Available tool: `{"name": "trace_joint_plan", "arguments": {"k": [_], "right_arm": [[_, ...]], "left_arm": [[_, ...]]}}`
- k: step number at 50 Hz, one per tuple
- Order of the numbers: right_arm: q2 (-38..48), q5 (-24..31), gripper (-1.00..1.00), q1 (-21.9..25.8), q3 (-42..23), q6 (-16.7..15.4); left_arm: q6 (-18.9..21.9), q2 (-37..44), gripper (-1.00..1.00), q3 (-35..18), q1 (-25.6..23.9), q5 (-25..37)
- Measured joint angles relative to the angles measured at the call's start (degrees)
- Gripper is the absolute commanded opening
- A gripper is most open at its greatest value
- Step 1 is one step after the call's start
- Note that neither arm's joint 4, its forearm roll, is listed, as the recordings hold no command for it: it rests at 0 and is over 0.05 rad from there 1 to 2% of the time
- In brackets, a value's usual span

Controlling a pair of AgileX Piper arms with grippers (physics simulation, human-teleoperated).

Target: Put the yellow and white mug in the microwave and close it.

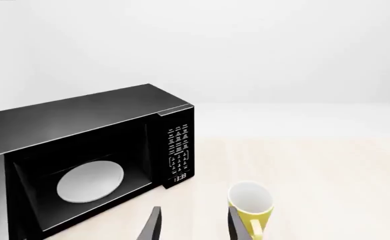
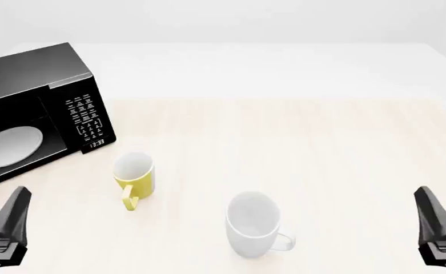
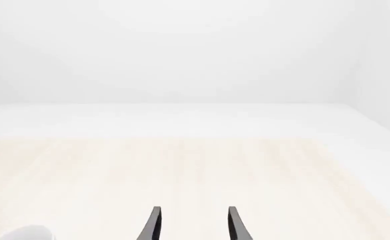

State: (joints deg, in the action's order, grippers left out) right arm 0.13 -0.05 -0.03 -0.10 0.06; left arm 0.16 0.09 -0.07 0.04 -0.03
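Pale wood covers the table (image 2: 299, 137), which runs back to a plain white wall. At the table's far left corner stands the microwave (image 2: 32, 108), black, its cavity exposed and the round white turntable plate (image 2: 9, 145) showing inside; the keypad (image 2: 85, 120) faces the table's middle. The yellow and white mug (image 2: 135, 177) stands upright near the left edge, just in front of the keypad, handle turned toward the near edge. An all-white mug (image 2: 253, 222) sits closer to the near edge, around the middle, well apart from the yellow one. The left gripper (image 1: 193, 225) hovers at the near left corner, fingers parted and holding nothing. The right gripper (image 3: 193, 225) hangs at the near right corner, likewise spread and empty.
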Motion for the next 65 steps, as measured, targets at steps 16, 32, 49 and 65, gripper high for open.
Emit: {"name": "trace_joint_plan", "arguments": {"k": [16,32,49,65], "right_arm": [[0.15,-0.07,1.00,-0.06,-0.13,0.10],[0.19,-0.08,1.00,-0.08,-0.15,0.13],[0.19,-0.09,1.00,-0.08,-0.16,0.13],[0.20,-0.09,1.00,-0.09,-0.16,0.14]], "left_arm": [[1.42,-0.02,1.00,-0.18,-1.79,0.00],[2.02,-0.07,1.00,-2.58,-5.89,2.71],[1.29,-0.07,1.00,-6.60,-10.86,10.39],[-0.48,0.01,1.00,-8.57,-12.80,17.01]]}}
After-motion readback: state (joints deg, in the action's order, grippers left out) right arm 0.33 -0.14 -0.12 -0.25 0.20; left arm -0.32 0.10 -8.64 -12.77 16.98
